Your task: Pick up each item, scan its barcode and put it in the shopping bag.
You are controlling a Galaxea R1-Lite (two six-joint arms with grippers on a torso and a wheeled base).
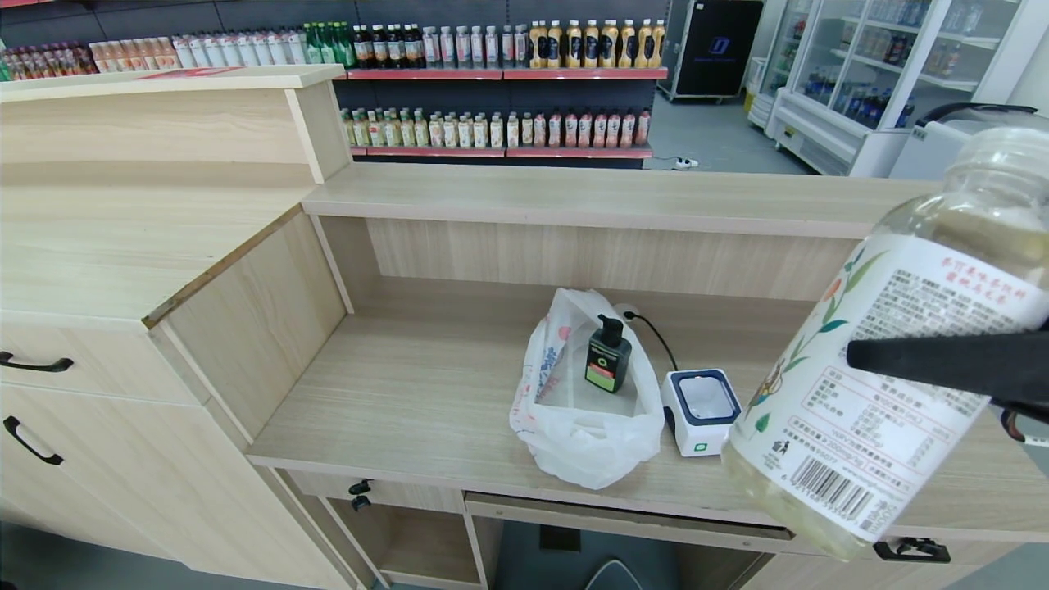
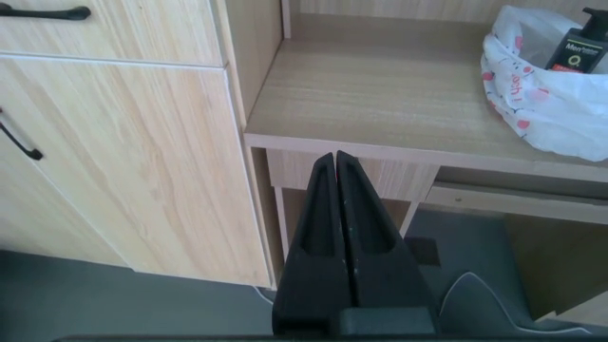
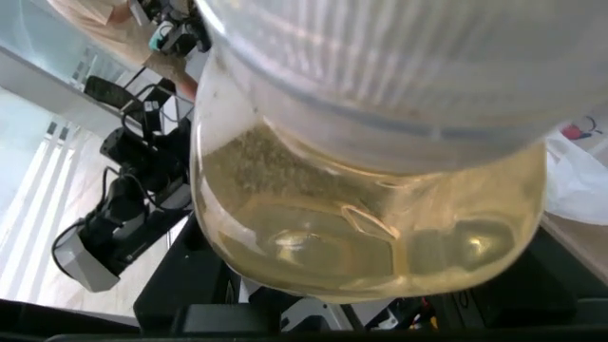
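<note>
Clear plastic bottle of pale yellow drink with a white printed label (image 1: 885,295) is up in the air on my right side, close to the head camera and well above the counter. It is tilted, with its neck high and its base low. My right gripper (image 1: 901,360) is clamped across its middle, one black finger lying over the label. The black barcode (image 1: 828,483) sits near the base and faces up toward the camera, away from the scanner.

The small white scanner with a blue-rimmed window (image 1: 699,410) rests on the light wood counter (image 1: 393,393) below and to the left of the bottle. Just beside the scanner is the white plastic shopping bag (image 1: 574,442), its mouth open, with a dark pump bottle (image 1: 607,356) standing inside.

I judge scanning to be the step in hand. I would lower the bottle over the window and roll the wrist so the barcode looks down at the glass. I would keep the finger off the stripes and hold steady before crossing to the bag.

My left gripper (image 2: 335,161) has its fingers pressed together, holding nothing, below the counter's front edge.
</note>
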